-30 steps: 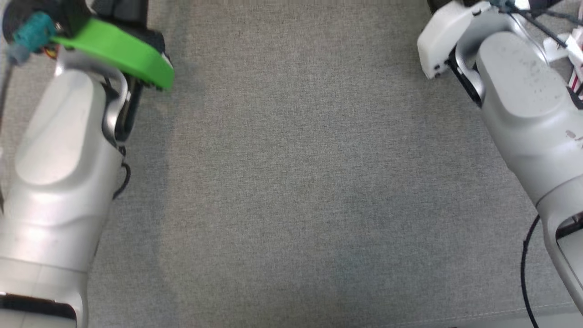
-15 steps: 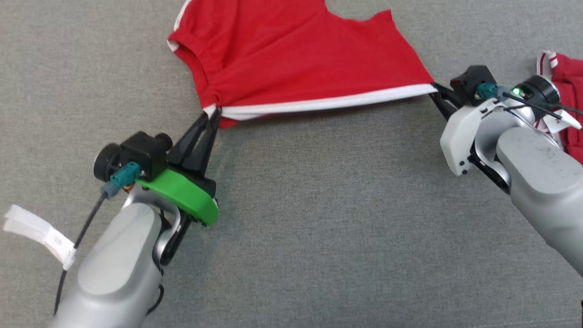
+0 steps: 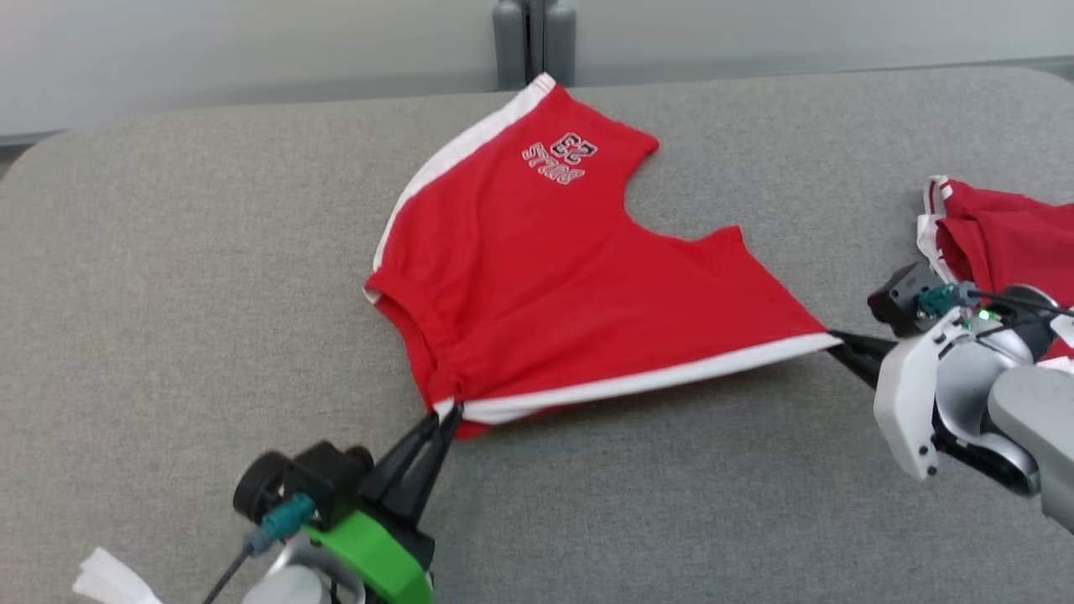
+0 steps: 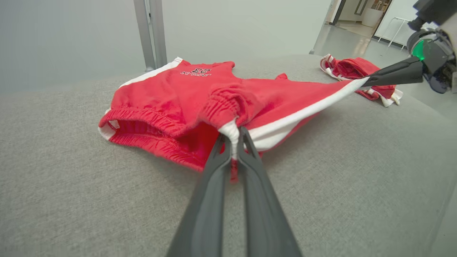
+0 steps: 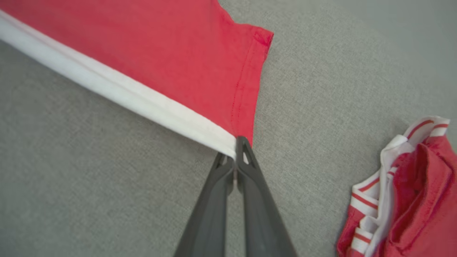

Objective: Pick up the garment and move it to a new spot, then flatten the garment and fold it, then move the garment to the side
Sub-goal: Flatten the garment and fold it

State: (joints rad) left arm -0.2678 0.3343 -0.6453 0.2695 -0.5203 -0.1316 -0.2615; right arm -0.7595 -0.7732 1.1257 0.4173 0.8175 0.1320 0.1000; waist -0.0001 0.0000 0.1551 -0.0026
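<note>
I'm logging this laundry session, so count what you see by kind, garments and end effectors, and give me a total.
Garments: 2, the red shorts and the crumpled red-and-white garment
End effectors: 2, the left end effector and the right end effector, both shut on the red shorts
Total: 4

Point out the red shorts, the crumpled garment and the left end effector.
red shorts (image 3: 545, 277): head view, middle of fabric.
crumpled garment (image 3: 1003, 235): head view, red folds.
left end effector (image 4: 234, 137): left wrist view, between fingertips.

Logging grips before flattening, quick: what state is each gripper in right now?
Left gripper: shut on the red shorts, at the waistband corner.
Right gripper: shut on the red shorts, at the white-striped corner.
</note>
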